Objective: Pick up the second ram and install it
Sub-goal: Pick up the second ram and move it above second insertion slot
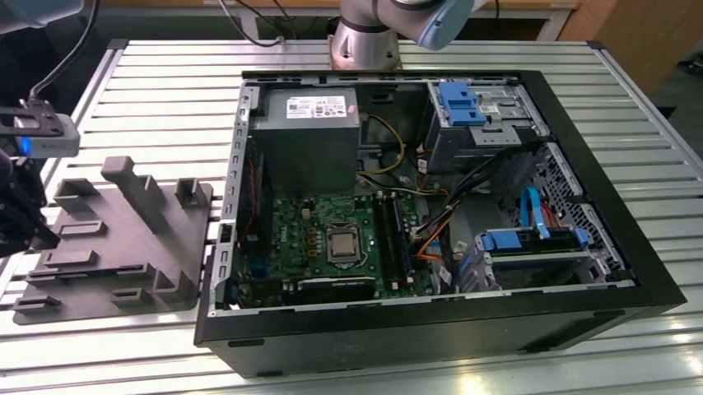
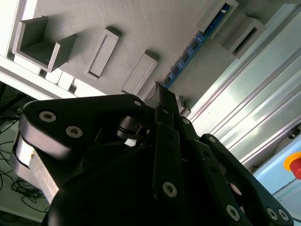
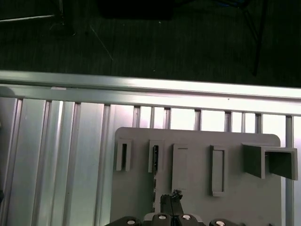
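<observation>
Gripper (image 3: 172, 201) over grey tray (image 3: 197, 188), slatted aluminium table (image 3: 61, 155); dark floor (image 3: 141, 42) beyond.

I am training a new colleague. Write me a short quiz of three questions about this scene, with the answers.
1. True or false: the second ram is seated in the motherboard.
2. Where is the grey tray relative to the computer case? A) inside it B) at the exterior view's left of it C) on top of it
3. Fill in: the gripper hangs above the ____.
Key: 1 false; 2 B; 3 tray.
</observation>
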Controlling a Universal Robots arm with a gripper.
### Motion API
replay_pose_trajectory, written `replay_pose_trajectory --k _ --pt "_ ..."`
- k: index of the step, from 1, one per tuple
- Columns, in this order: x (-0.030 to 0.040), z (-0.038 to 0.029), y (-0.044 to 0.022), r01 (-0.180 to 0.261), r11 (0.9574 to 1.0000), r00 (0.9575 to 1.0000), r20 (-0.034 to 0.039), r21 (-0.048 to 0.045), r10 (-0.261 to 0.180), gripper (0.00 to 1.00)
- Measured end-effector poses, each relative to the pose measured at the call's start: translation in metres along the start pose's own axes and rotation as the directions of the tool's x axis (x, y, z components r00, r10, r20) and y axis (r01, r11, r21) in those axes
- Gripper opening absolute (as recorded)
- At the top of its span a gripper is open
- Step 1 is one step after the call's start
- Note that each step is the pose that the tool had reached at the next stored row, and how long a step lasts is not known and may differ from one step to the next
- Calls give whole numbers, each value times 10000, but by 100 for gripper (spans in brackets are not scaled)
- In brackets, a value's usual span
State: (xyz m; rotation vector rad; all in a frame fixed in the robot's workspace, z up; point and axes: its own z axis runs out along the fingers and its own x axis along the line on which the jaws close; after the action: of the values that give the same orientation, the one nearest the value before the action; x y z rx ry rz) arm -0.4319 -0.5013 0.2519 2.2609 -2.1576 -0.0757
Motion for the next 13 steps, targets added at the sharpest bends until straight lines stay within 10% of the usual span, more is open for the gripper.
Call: replay_pose_trajectory --k 13 --pt "13 39 -23 0 10000 10000 2 0 0 11"
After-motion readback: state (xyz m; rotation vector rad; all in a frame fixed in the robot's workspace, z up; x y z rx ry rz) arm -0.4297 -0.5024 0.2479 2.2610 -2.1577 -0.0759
